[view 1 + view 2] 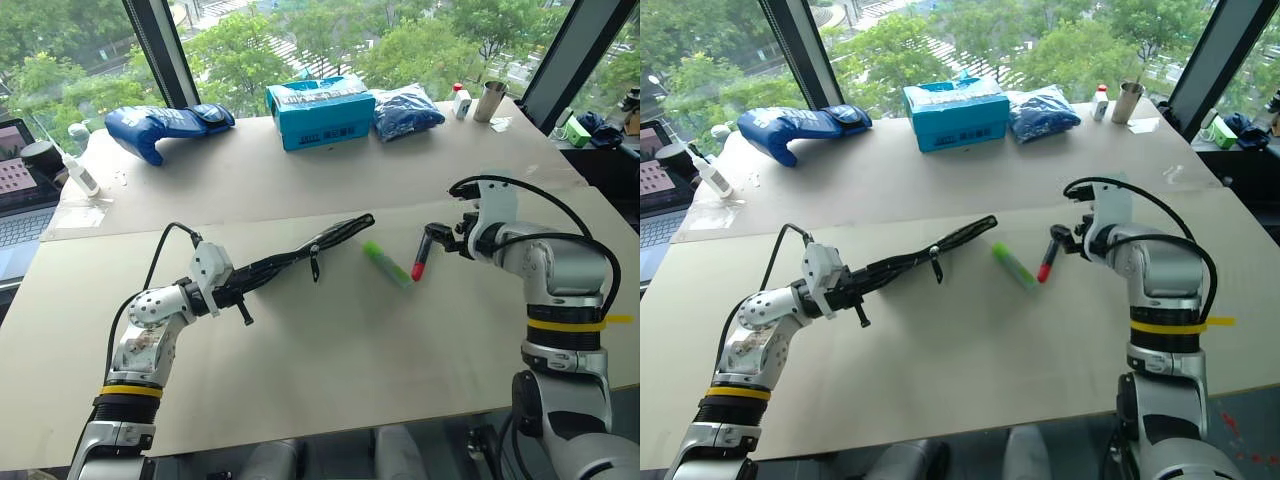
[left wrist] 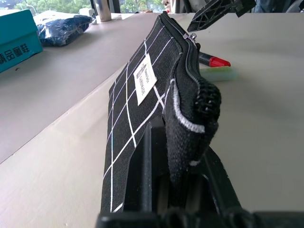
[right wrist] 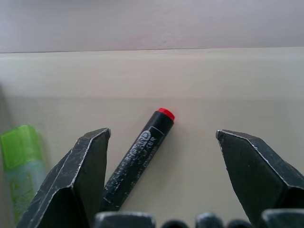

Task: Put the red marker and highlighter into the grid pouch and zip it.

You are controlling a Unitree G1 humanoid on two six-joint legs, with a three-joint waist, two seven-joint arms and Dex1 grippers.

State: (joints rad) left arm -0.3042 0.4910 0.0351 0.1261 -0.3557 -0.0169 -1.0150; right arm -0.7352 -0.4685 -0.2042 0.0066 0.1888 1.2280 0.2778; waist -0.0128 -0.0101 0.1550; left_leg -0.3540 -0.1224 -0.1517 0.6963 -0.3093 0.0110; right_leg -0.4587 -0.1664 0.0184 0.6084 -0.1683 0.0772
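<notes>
Grid pouch: held edge-up in left gripper. Red marker: just beside right gripper. Highlighter: between both, on bench.

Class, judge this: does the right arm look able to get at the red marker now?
Probably yes. The right gripper is open just above the red marker, which lies free on the table, the highlighter lying apart.

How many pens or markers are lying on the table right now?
2. The chunky light-green highlighter lies beyond the black grid fabric pouch; the slim red-and-black marker lies beside it, under the open right gripper. Others may be hidden.
</notes>
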